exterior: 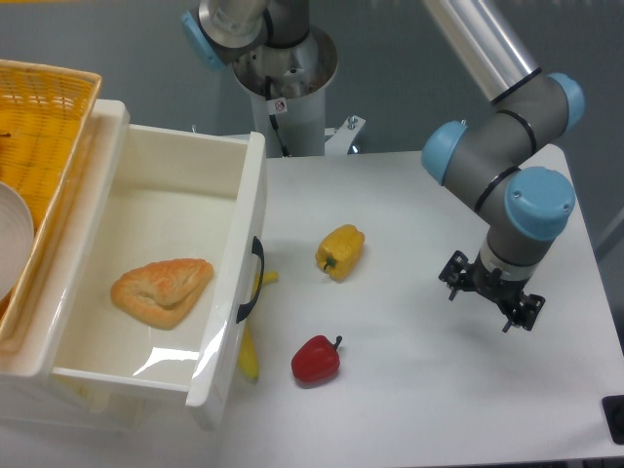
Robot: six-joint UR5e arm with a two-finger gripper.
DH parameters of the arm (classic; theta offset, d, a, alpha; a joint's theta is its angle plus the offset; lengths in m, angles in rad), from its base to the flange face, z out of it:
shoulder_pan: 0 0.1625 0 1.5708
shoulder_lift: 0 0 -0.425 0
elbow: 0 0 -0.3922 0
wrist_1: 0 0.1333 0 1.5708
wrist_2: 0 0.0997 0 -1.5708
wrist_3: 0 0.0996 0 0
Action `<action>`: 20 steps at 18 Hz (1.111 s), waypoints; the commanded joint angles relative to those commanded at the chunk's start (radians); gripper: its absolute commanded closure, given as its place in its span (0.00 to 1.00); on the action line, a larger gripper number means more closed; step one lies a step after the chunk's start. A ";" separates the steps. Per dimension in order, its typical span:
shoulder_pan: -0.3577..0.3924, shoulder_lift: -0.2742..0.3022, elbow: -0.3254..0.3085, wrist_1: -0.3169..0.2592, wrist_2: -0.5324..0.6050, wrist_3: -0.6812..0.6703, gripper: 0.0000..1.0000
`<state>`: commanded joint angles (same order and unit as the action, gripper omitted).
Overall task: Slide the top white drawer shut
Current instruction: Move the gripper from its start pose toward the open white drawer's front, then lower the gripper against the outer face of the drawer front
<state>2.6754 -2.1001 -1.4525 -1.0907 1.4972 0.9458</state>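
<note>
**Top drawer stands wide open; hand far off to its side**

You have one bench (419, 409) and one top white drawer (232, 283), pulled fully out, well apart from the hand (490, 292) across the peppers. The hand hangs empty above the bench; its fingers are wide open. One pastry (162, 290) lies in the drawer. One banana (248, 353) sits under the drawer front, and it could jam or get dragged as you push. Two peppers, one yellow (339, 251) and one red (316, 359), lie between hand and drawer; a low sweep may knock them.
</note>
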 joint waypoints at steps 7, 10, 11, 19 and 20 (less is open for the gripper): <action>-0.110 0.006 -0.019 -0.002 -0.052 -0.189 0.56; -0.129 0.018 -0.020 -0.005 -0.092 -0.283 0.70; -0.131 0.032 -0.022 -0.011 -0.124 -0.295 0.74; -0.127 0.089 -0.066 -0.133 -0.277 -0.289 1.00; -0.129 0.091 -0.066 -0.146 -0.302 -0.289 1.00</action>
<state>2.5464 -2.0095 -1.5186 -1.2363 1.1952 0.6565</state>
